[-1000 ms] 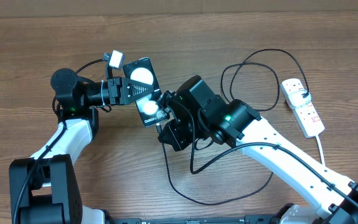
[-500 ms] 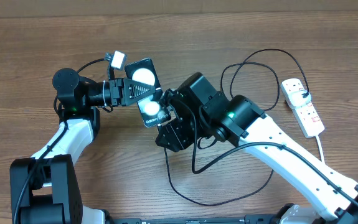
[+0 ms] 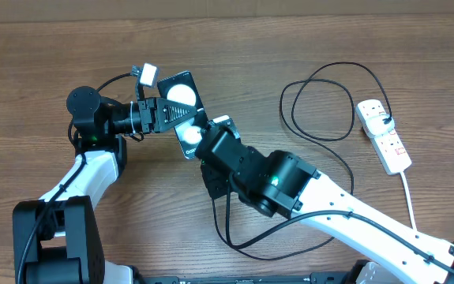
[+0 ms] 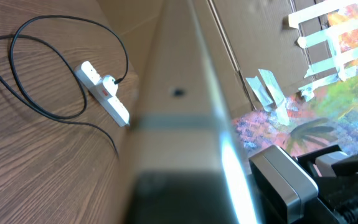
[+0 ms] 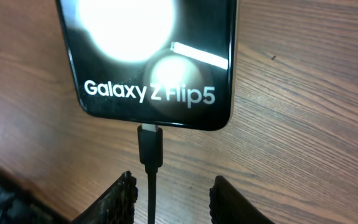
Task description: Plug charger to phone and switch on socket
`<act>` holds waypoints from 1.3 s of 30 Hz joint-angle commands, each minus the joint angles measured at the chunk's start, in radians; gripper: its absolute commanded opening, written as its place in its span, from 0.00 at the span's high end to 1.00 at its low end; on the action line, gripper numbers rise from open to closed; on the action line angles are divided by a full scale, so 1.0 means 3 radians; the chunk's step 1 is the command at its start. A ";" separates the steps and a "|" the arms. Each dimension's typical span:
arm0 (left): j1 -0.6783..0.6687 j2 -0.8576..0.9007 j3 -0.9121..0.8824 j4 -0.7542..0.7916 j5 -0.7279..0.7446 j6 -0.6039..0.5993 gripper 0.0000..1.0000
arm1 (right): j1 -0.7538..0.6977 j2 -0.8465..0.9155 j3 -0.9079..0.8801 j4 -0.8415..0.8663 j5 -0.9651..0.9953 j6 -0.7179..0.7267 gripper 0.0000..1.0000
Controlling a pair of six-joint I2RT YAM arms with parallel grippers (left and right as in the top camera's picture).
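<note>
My left gripper (image 3: 160,115) is shut on the black phone (image 3: 182,98) and holds it tilted above the table. In the right wrist view the phone (image 5: 150,56) shows "Galaxy Z Flip5" lettering, and the charger's black connector (image 5: 149,143) sits in the port at its bottom edge. My right gripper (image 5: 172,185) is open, one finger on each side of the thin cable, not touching it. The charger cable (image 3: 322,102) loops across the table to the white socket strip (image 3: 385,135), where its plug end sits. The strip also shows in the left wrist view (image 4: 104,93).
Slack cable (image 3: 234,241) curls under my right arm (image 3: 274,181) near the table's front. The strip's white cord (image 3: 409,193) runs toward the front right. The phone's edge, blurred, fills the middle of the left wrist view.
My right arm has swung round and drawn back a little from the phone's lower end. The connector stays in the phone. The left arm holds still.
</note>
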 commanded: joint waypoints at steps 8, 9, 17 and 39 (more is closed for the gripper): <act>-0.0022 -0.0008 0.0074 -0.0004 -0.0043 0.0047 0.96 | 0.0184 0.0015 -0.0033 0.0069 0.0324 0.0334 0.62; -0.0022 -0.0008 0.0074 -0.0004 -0.0041 0.0047 0.96 | 0.0184 0.0048 -0.0033 0.0067 0.0347 0.0350 0.62; -0.0022 -0.0008 0.0074 -0.0004 -0.0025 0.0047 0.96 | 0.0189 0.0159 -0.0033 0.0064 0.0345 0.0399 0.76; -0.0043 -0.0008 0.0067 -0.0017 0.0179 0.0047 0.96 | 0.0161 0.0158 0.0333 0.0482 0.0656 -0.0594 0.96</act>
